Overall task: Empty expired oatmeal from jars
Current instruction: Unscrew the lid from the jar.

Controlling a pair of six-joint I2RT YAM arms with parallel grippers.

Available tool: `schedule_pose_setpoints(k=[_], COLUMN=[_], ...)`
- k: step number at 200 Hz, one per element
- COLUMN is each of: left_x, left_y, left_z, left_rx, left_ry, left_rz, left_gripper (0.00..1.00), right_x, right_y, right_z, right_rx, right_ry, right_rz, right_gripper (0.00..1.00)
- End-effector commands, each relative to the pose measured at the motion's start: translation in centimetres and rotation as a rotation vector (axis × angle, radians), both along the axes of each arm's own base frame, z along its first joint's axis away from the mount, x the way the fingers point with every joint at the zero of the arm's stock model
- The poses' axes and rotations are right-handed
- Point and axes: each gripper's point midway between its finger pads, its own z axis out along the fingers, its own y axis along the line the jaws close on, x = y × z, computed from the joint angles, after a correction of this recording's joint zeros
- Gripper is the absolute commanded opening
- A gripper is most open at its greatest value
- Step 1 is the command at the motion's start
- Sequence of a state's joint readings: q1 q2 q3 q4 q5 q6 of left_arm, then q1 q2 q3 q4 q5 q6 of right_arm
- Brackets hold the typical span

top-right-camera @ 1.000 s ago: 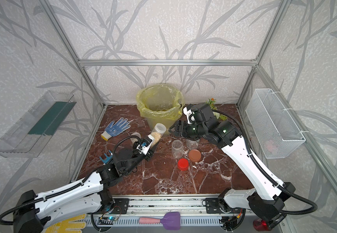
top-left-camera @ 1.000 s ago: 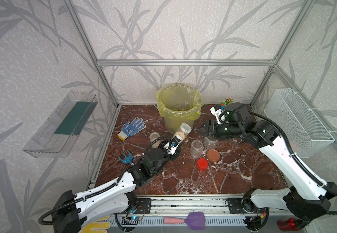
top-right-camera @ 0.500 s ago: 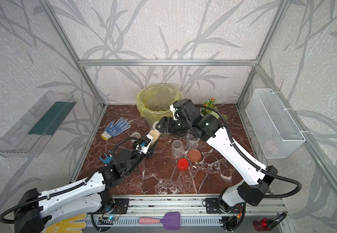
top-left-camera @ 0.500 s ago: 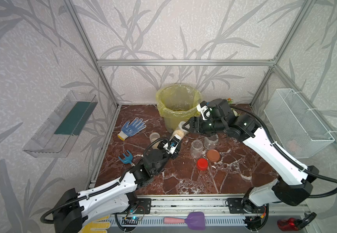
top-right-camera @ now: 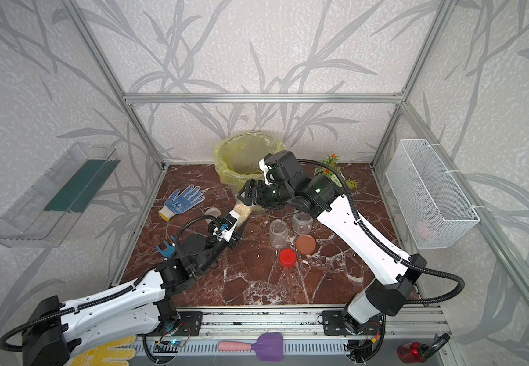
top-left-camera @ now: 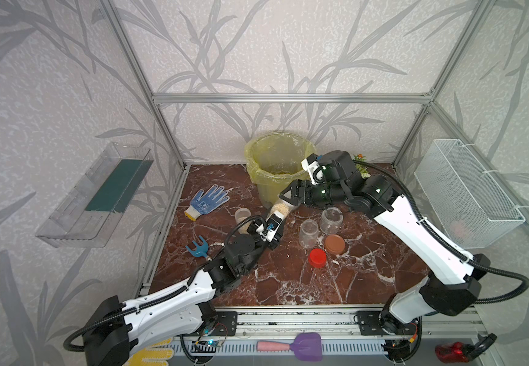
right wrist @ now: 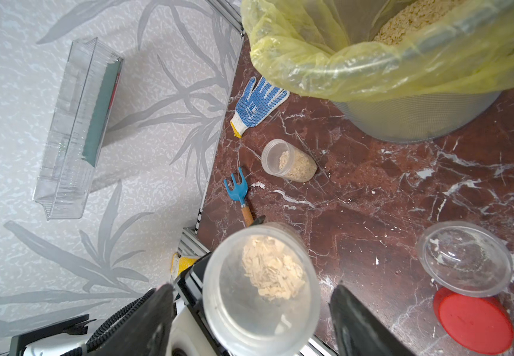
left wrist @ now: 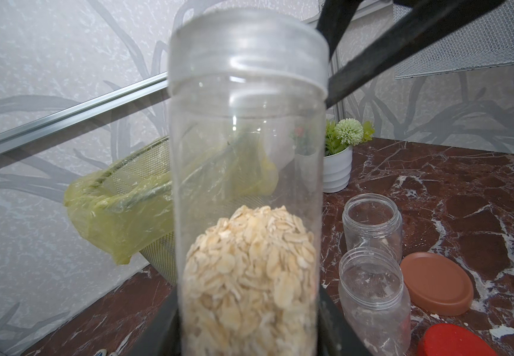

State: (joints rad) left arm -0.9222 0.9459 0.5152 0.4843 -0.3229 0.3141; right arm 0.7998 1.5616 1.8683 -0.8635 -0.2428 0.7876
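Right wrist view shows the right gripper (right wrist: 253, 288), swung over from the empty jars (top-left-camera: 309, 233) a second ago, open astride but not gripping the top of the oatmeal jar (top-left-camera: 280, 209) that the left gripper (top-left-camera: 271, 223) clamps tilted near the bin (right wrist: 372, 77), so uncapping looks next.

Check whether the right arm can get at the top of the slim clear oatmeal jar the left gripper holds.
Probably yes: the right gripper is open astride the top of the slim clear jar; the left gripper grips lower down.
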Motion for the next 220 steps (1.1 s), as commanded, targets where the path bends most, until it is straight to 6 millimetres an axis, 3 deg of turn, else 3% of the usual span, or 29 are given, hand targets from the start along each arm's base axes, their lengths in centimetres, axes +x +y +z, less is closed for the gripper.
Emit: schedule_pose_setpoints(k=[1, 36, 89, 220], left_x=[-0.4, -0.8, -1.3, -0.7], left_y=[0.0, 0.2, 1.1, 1.4], left_z=[1.8, 2.5, 3.8, 3.3], left_rx=[-0.044, -0.065, -0.124, -0.129], left_ry=[-0.042, -0.052, -0.06, -0.027], left_rz=[-0.016, -0.028, -0.043, -0.042], left_gripper=[0.0, 0.0, 0.0, 0.0], right_x=[0.1, 0.2, -0.6, -2.3], right_y=[0.5, 0.2, -2.0, -4.5], right_z=[0.0, -0.7, -1.0, -0.9], right_rx=[-0.017, -0.056, -0.077, -0.07], right_ry=[-0.022, -0.026, -0.055, -0.07], right_rz=[0.029, 0.033, -0.002, -0.013], right_gripper=[0.77, 0.74, 0.74, 0.74])
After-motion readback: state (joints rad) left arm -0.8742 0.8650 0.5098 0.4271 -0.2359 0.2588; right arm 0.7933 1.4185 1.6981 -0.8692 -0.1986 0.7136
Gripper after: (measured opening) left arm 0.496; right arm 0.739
